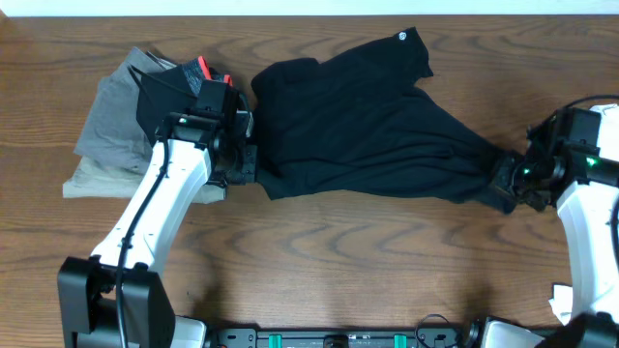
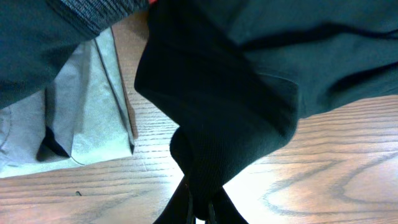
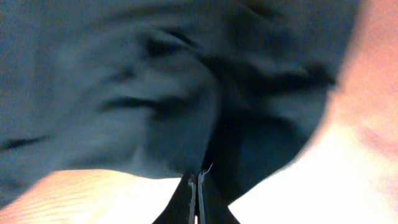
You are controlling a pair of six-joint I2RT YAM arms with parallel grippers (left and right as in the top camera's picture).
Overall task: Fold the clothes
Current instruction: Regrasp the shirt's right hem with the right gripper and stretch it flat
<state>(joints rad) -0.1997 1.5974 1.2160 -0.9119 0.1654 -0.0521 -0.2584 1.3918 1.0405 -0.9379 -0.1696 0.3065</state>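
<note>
1. Overhead view: the fingertips of the left hand and the right hand are sunk in black cloth, so from above we cannot see them. The picture's edge cuts off the right arm.
2. The right wrist view is blurred. We make out only dark folds and a pale smear of wood.
3. A smaller black garment with a red band lies partly under the left arm, on the grey folded garments near the tabletop's left edge.
4. The tabletop is brown wood with a strong grain. A pale strip runs beyond its far edge, and we see nothing more of the room.
5. The T-shirt lies rumpled across the middle toward the far edge, pulled to a point at the right. Its white mark sits at the far side.
6. In the left wrist view, the left hand's fingers are pressed together, pinching a bunched fold at the T-shirt's left end.
7. In the right wrist view, the right hand's fingers are pressed together on the T-shirt's gathered end near the right edge.
</note>
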